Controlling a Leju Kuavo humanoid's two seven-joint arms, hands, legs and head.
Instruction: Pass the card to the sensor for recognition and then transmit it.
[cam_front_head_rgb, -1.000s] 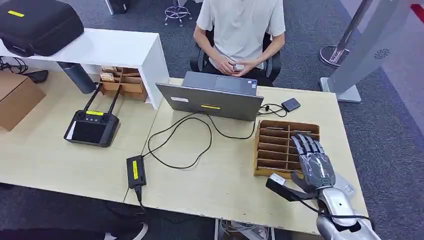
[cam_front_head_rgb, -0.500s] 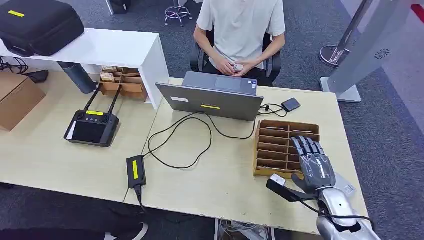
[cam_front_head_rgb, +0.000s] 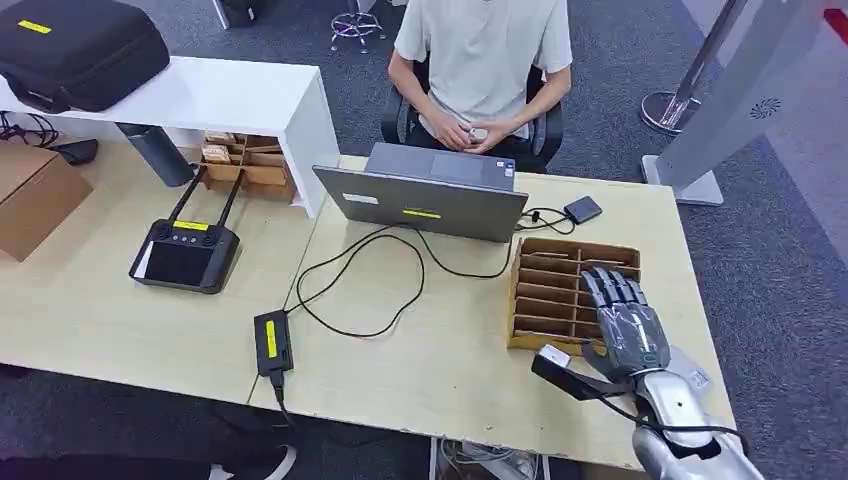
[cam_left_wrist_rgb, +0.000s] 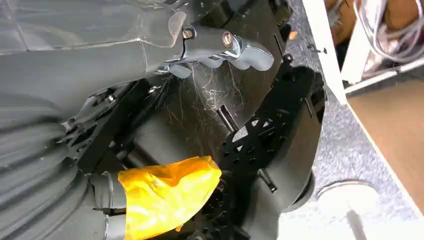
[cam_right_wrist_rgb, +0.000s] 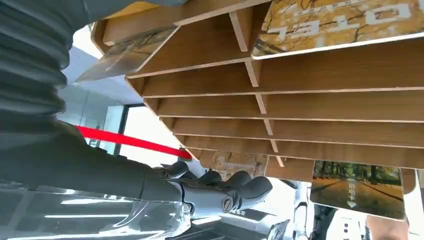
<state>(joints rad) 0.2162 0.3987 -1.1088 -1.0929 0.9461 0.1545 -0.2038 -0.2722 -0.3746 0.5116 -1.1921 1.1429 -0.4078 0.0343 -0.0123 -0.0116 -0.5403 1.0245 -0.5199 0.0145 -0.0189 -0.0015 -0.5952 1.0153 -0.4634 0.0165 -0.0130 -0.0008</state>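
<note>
Right hand (cam_front_head_rgb: 630, 325) over wooden card rack (cam_front_head_rgb: 545, 290), fingers (cam_front_head_rgb: 612, 288) spread, empty; cards (cam_right_wrist_rgb: 357, 187) stand in slots just ahead; left hand hangs.

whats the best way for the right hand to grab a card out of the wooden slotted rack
Pinch the card by its free edge, the part that sticks out past the wooden rack; the dividers cover the rest. Come in along the slot's opening, thumb on one face and a finger on the other, then draw it out parallel to the dividers. The right hand hovers over the rack's near right corner.
</note>
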